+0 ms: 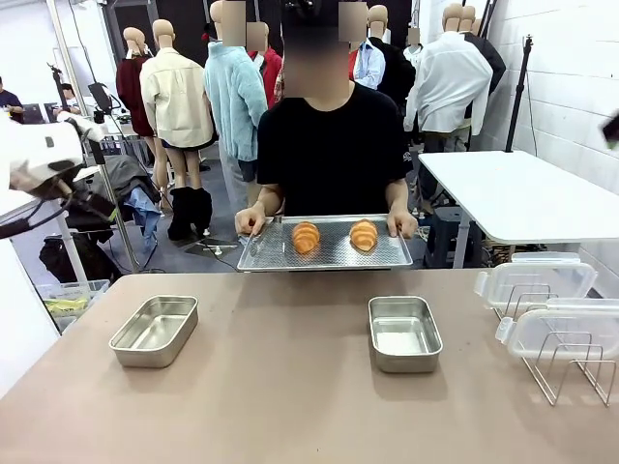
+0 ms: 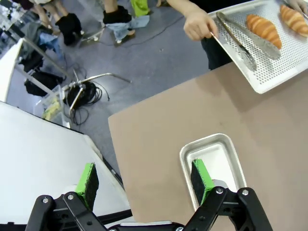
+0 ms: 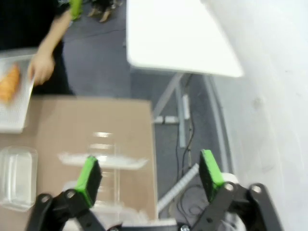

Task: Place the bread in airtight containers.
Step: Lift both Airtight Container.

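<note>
The 2 rolls (image 1: 306, 237) lie on the person's tray (image 1: 290, 259), upper centre of the front frame, long axes up-down. Your left gripper (image 2: 144, 178), jaws spread, hangs high to the left of the left tin (image 2: 219, 154). Your right gripper (image 3: 149, 172), also spread, hangs above the clear lids (image 3: 19, 178).

Just some tongs (image 2: 236, 41) lying on the perforated tray (image 2: 284, 67) a person (image 1: 329, 145) is holding, plus a wire rack (image 1: 566, 360) well away from them.
</note>
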`<action>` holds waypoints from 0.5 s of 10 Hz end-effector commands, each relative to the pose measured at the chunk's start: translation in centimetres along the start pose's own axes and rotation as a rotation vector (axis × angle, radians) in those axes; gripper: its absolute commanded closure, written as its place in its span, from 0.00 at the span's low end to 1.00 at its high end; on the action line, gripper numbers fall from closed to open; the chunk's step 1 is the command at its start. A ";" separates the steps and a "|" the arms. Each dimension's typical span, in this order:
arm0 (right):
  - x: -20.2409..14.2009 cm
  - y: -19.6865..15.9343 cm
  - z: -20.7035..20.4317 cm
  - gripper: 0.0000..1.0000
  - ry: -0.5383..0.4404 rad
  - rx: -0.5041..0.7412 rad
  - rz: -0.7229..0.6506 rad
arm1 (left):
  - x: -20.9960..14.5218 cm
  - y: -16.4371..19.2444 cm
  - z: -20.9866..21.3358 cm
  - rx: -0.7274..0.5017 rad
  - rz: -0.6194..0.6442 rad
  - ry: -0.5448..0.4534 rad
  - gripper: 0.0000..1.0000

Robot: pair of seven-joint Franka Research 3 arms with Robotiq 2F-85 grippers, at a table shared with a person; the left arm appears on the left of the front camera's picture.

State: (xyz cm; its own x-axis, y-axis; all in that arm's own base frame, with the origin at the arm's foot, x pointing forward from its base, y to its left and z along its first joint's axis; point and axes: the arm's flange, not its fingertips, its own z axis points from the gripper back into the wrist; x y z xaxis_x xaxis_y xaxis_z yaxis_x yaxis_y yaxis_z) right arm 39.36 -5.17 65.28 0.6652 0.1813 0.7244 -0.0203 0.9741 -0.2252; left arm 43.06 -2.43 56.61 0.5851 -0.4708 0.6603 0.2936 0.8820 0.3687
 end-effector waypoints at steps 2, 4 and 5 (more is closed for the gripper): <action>2.8 7.3 -1.3 0.00 0.318 0.189 0.165 | 1.4 -1.9 1.3 0.085 -0.085 0.177 0.00; 2.0 11.3 -4.2 0.00 0.477 0.292 0.061 | 0.6 -2.0 -0.9 0.037 -0.048 0.280 0.00; 1.0 13.1 -5.8 0.00 0.551 0.264 0.044 | 0.0 -2.3 -2.1 0.020 -0.024 0.325 0.00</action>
State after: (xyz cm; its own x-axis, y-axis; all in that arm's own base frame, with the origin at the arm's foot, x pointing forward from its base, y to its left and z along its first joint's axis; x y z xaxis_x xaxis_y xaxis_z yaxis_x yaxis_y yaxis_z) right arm 43.03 6.82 59.24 0.9110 0.2679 0.3136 -0.2662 0.9627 -0.0491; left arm 42.72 -4.27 54.67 0.7513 -0.5042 0.4258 0.3263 0.8446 0.4245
